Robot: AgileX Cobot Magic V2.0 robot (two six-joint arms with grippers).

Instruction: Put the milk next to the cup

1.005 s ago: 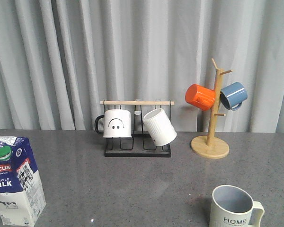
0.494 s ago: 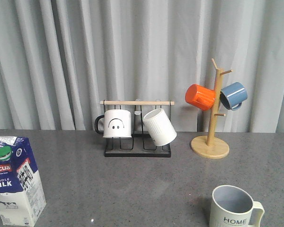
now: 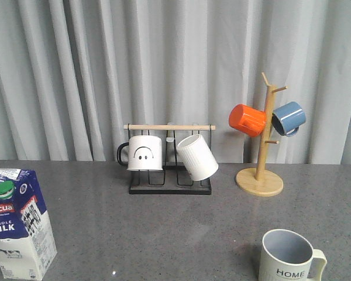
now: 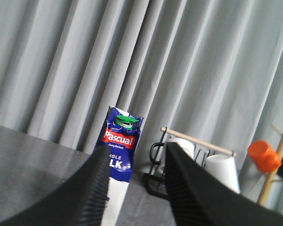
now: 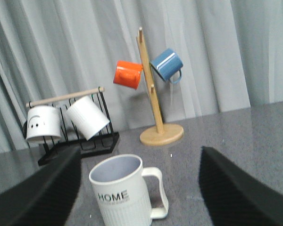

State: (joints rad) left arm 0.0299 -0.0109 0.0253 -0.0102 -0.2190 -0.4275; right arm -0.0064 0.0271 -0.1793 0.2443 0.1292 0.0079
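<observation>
Right wrist view: cup empty inside.

Blue-white milk w/ green cap; cup prob. cream

One milk carton. Five mugs: a cream one, a smiley one, a ribbed white one, an orange one, a blue one. One wire rack. One wooden mug tree. Two end effectors, the left end effector and the right end effector.

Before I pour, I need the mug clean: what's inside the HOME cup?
The HOME cup looks empty: only its blue-grey inner wall shows in the right wrist view. Its bottom is hidden behind the near rim, so residue there can't be ruled out.
</observation>
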